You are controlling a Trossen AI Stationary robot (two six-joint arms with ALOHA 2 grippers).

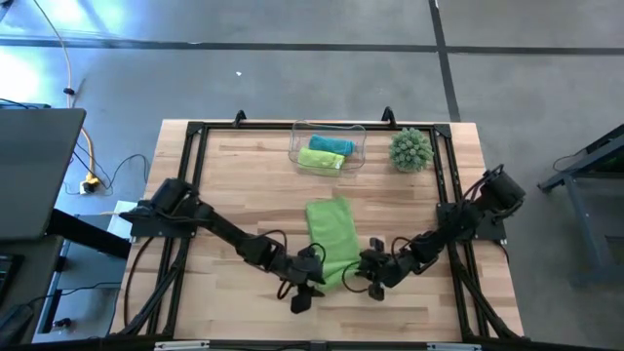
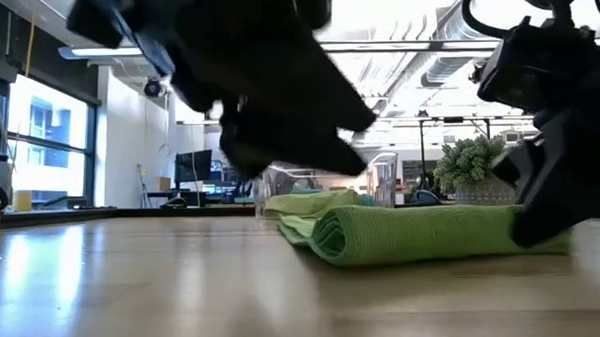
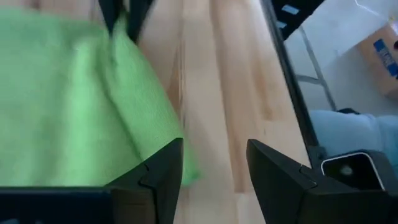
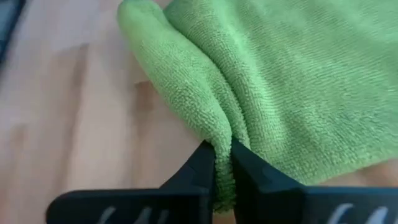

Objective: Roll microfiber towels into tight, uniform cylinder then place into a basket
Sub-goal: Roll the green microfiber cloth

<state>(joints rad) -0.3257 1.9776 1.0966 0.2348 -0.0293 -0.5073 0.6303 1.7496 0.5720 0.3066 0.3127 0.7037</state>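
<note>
The lime towel (image 1: 331,239), soft and light, is lying on the counter (image 1: 244,185) in front of the basket (image 1: 328,148); right gripper (image 4: 222,163) is pinching its rolled edge, left gripper (image 3: 214,174) is standing apart beside it

Desk (image 1: 244,185): light wood planks w/ black frame round it. On it: lime towel (image 1: 332,237), part-rolled at near end, mid-desk; clear basket (image 1: 356,144) at far edge; spiky green plant ball (image 1: 410,149) just beside basket, to its right.
</note>
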